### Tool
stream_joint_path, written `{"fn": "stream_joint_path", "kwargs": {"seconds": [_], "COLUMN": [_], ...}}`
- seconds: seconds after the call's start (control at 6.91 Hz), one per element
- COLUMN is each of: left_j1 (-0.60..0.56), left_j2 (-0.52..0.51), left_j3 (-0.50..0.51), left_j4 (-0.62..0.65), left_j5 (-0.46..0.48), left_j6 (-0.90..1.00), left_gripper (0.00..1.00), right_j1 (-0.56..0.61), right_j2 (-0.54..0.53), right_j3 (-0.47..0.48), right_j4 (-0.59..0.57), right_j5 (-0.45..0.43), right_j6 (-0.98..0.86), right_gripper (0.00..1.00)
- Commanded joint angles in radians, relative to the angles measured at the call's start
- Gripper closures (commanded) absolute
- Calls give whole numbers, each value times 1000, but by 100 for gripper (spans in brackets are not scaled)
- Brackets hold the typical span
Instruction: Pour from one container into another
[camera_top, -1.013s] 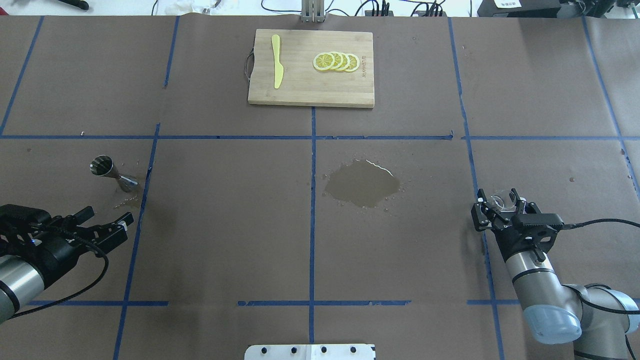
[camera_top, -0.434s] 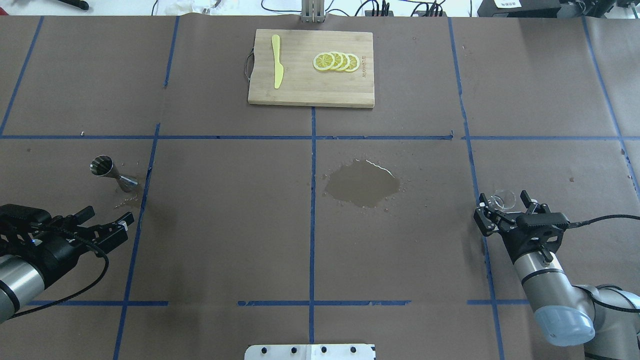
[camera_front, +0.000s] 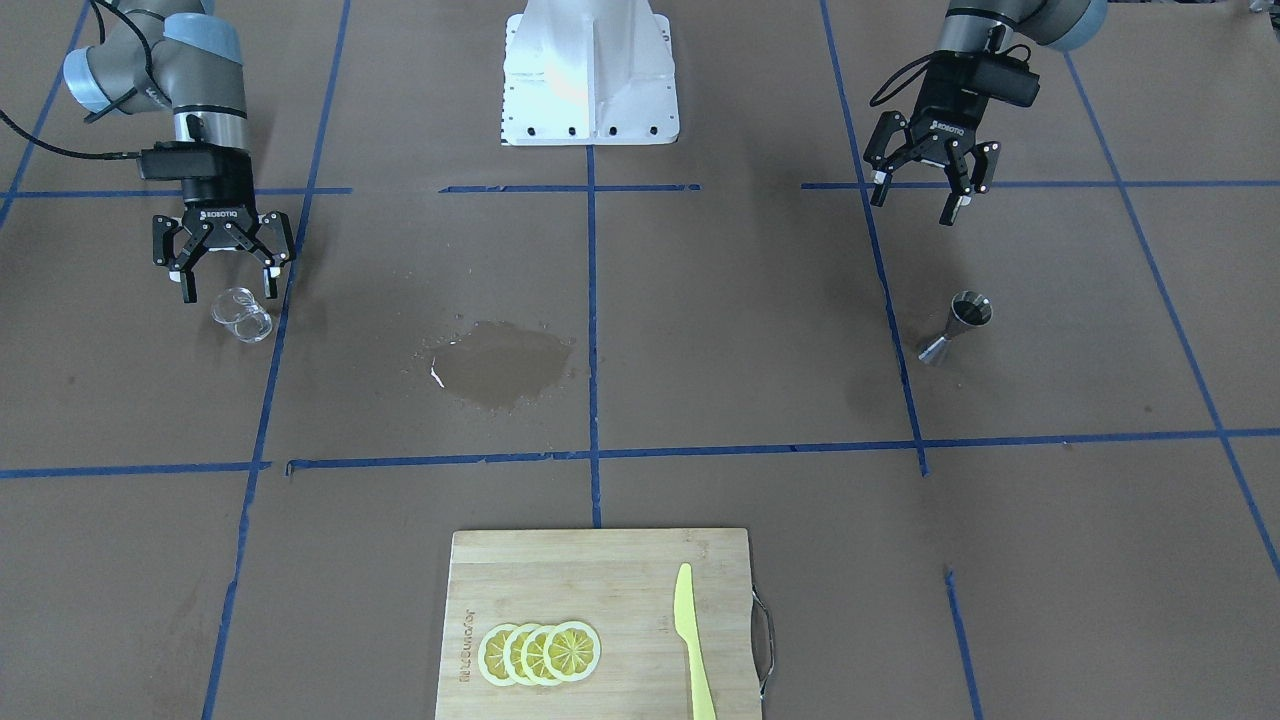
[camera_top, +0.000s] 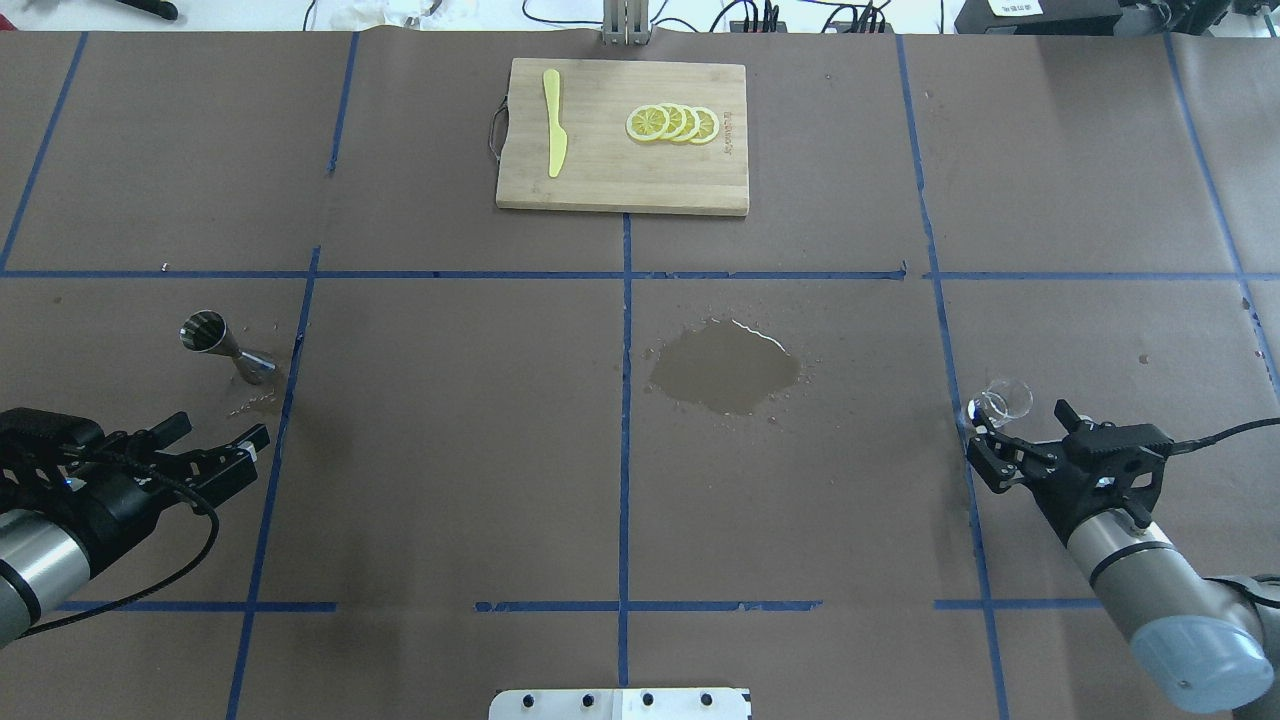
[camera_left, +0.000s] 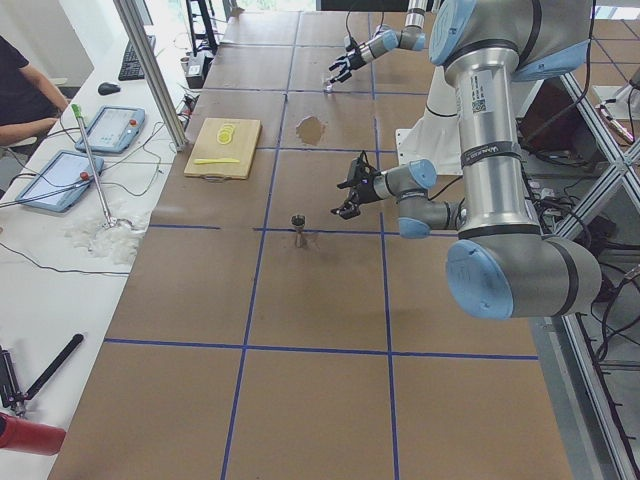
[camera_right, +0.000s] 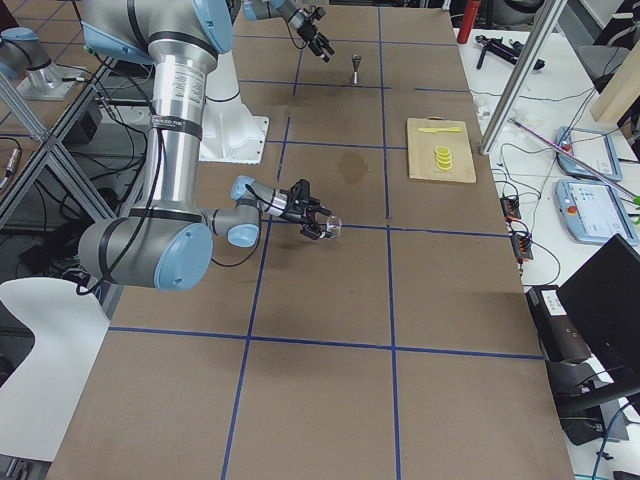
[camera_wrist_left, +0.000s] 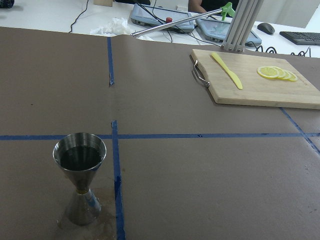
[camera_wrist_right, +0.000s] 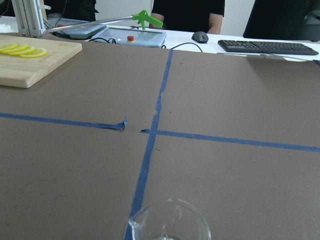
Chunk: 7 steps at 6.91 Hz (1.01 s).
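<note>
Steel double-cone jigger (camera_wrist_left: 80, 180) stands upright with dark liquid in its top cup, near the left gripper (camera_front: 915, 203), which is spread wide and empty. Clear spouted glass beaker (camera_top: 1003, 402), contents unclear, sits just beyond the right gripper (camera_top: 1016, 417), fingers apart, gripping nothing. Glossy puddle (camera_top: 725, 368) mid-table on brown paper.

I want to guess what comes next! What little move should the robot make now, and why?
Probably the right gripper should back away, jaws open, from the glass. The jigger stands upright just ahead of the left gripper, with what looks like dark liquid inside. The glass stands free and looks empty, and the right gripper is open close by.
</note>
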Motion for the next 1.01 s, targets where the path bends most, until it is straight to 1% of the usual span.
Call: {"fn": "stream_joint_path", "kwargs": {"seconds": [0.0, 0.14, 0.29, 0.43, 0.58, 0.72, 0.87], "left_j1": [-6, -8, -18, -76, -142, -175, -210], "left_j2": [5, 11, 32, 35, 32, 31, 34], "left_j3": [-45, -86, -124, -163, -201, -212, -208], "left_j4": [3, 8, 33, 93, 182, 211, 216], "left_j5": [-94, -128, -195, -304, -413, -447, -481], "left_j6": [9, 50, 55, 57, 73, 104, 145], "left_gripper": [0, 0, 0, 0, 0, 0, 0], "right_j1": [-1, 4, 5, 11, 51, 144, 216], "right_j2": [-123, -154, -211, -234, -230, -219, -211], "right_j3": [120, 178, 245, 314, 380, 440, 463], "right_j4": [-2, -12, -21, -81, -206, -301, -340], "right_j5": [231, 349, 430, 511, 598, 739, 854], "right_j6": [1, 1, 1, 1, 1, -2, -5], "right_gripper": [0, 0, 0, 0, 0, 0, 0]}}
